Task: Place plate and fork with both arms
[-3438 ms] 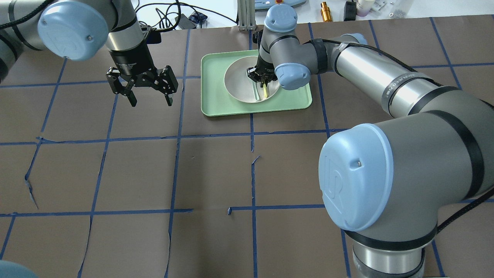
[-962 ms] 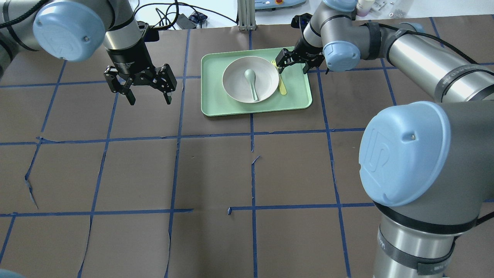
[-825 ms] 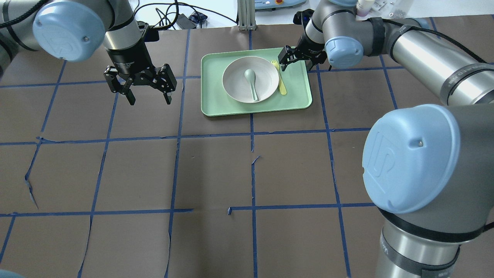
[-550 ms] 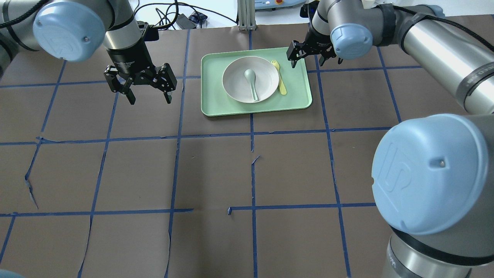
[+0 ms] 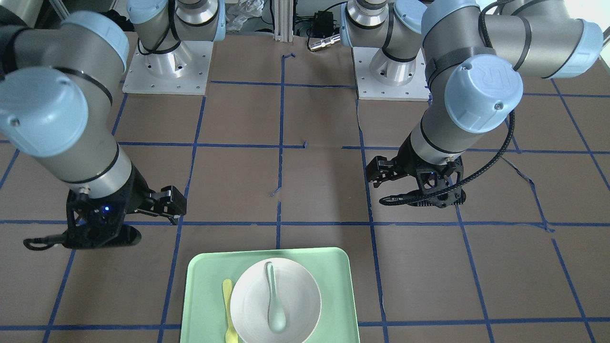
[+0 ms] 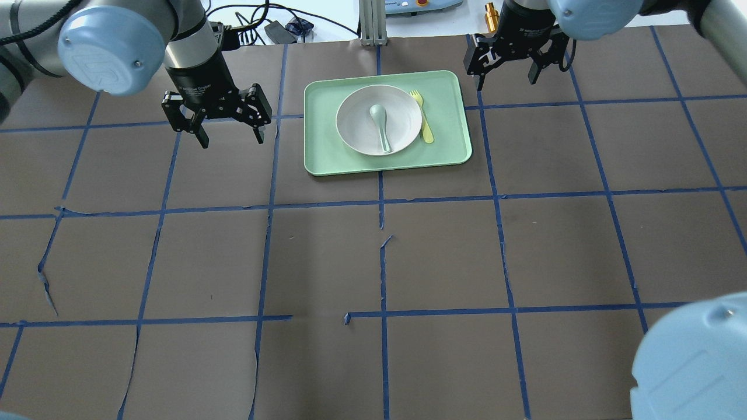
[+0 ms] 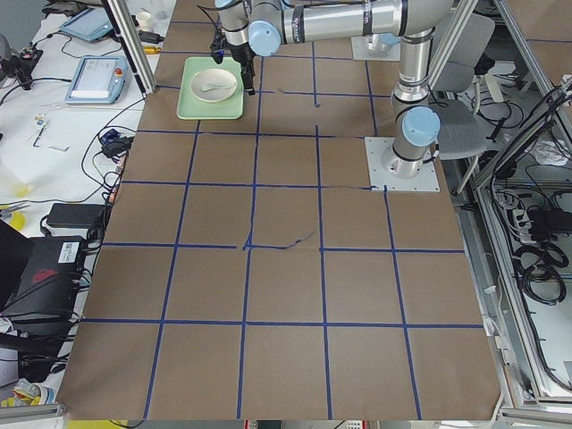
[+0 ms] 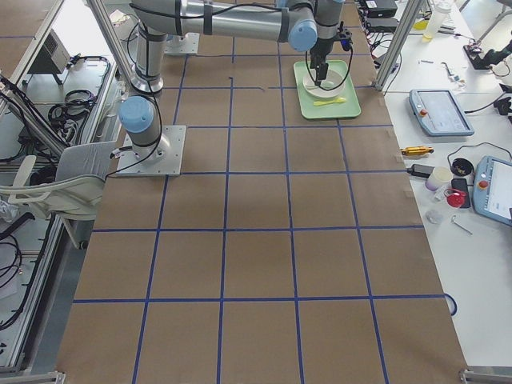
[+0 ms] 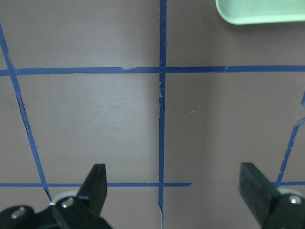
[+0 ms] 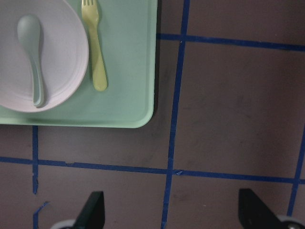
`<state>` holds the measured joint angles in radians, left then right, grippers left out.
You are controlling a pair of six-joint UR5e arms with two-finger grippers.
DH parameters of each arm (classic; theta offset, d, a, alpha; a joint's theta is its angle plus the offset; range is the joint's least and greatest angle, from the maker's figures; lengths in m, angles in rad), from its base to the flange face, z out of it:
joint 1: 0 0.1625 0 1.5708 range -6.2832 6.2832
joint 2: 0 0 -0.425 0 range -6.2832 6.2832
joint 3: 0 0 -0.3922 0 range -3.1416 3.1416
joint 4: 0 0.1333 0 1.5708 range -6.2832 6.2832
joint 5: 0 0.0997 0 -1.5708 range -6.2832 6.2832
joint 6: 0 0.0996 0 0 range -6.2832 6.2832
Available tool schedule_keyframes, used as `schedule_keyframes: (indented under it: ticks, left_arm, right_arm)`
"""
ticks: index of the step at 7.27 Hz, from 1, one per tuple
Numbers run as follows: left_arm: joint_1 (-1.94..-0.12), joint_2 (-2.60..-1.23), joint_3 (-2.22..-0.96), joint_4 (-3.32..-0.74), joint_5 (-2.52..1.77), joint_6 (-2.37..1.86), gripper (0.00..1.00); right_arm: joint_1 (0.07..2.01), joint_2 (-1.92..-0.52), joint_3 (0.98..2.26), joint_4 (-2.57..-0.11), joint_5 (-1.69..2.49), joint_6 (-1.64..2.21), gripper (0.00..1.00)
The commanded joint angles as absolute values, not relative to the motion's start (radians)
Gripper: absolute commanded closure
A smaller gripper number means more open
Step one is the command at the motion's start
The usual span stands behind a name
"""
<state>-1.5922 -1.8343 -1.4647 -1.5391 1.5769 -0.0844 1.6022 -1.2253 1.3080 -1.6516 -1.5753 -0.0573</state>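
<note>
Here, plate [image 6: 356, 122]: on tray [image 6: 449, 149], spoon [image 6: 382, 125] inside.
fork [image 6: 425, 119]: on tray.
left pincer [image 6: 231, 141]: spread, left of tray.
right pincer [image 6: 506, 83]: spread, right of tray.

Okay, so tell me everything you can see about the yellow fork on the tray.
The fork is slim and pale yellow, plastic by the look of it, with short tines and a handle that widens to a rounded end. It lies flat on the green tray, on the robot's right of the white plate, close along its rim; whether the two touch is unclear. The tines point away from the robot, the handle end toward it. Nothing is gripping it.
</note>
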Motion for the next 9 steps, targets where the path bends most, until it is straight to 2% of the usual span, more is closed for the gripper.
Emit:
schedule_keyframes:
  ticks: [1, 4, 9]
  left_arm:
    - [-1.601, -1.797, -1.463, -1.526, 1.578, -0.089, 0.00]
    - [-1.597, -1.758, -1.448, -1.511, 1.595, -0.083, 0.00]
    - [-1.605, -1.721, -1.460, -1.517, 1.583, -0.074, 0.00]
  right_arm:
    - [1.618, -1.342, 1.305, -1.479, -1.575, 0.001, 0.00]
    - [1.699, -1.368, 1.347, -1.468, -1.575, 0.076, 0.00]
    - [1.660, -1.370, 1.348, -1.466, -1.586, 0.058, 0.00]
